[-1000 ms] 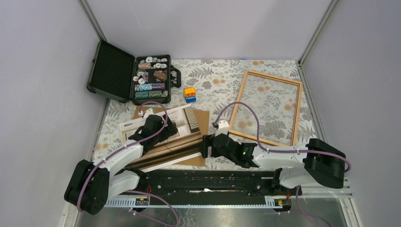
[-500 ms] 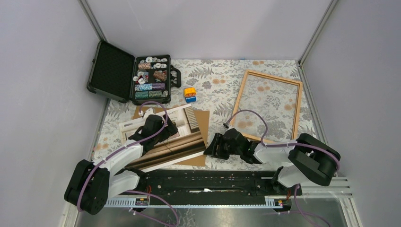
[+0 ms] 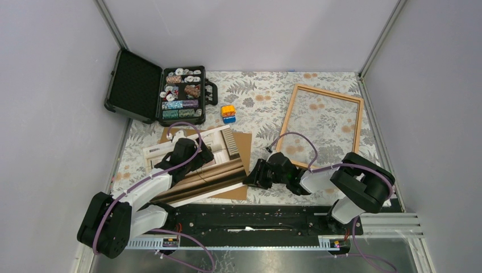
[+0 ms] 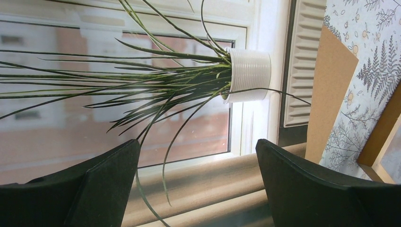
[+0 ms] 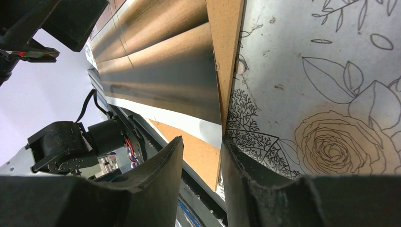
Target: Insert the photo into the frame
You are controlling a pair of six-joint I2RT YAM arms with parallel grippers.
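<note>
One photo [image 3: 215, 173] is seen lying on one brown board [image 3: 243, 140] at the table's [image 3: 256, 108] near left. One frame [image 3: 329, 92] lies well apart, far right. The left claw [image 4: 196, 156] is spread wide over the photo. The right claw [image 5: 203, 146] is narrowed at the photo's corner; whether it grips cannot be told.

Between the backing board [image 3: 242, 142] and the frame [image 3: 287, 122] runs an open strip of worktop [image 3: 264, 105]. The right gripper [image 3: 253, 177] blocks its near end, and a small cube [image 3: 228, 113] stands by its far end.
</note>
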